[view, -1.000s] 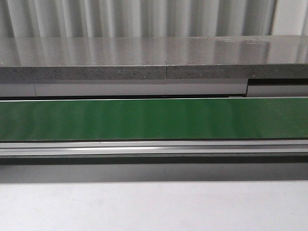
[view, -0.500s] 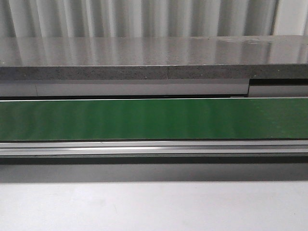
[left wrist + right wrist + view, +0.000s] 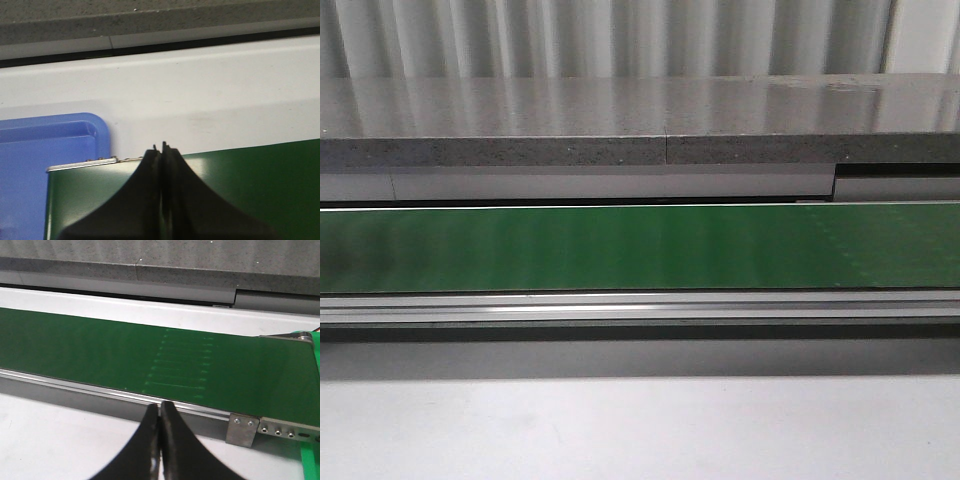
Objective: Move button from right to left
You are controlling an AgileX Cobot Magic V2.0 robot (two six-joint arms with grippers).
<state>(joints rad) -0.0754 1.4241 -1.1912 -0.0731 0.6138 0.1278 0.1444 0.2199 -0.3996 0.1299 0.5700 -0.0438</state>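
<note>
Nothing is seen to have moved in the front view since the earlier frames. Two grippers are counted, one per wrist view: the left gripper (image 3: 163,150) and the right gripper (image 3: 160,407), each with black, curved fingers pressed together on nothing. One green conveyor belt (image 3: 640,248), smooth and matte, is framed by a ribbed metal rail (image 3: 640,308). One blue tray (image 3: 30,170) with rounded corners is seen at the belt's end. Beyond lies a speckled grey ledge (image 3: 620,125). No button is seen in any view.
</note>
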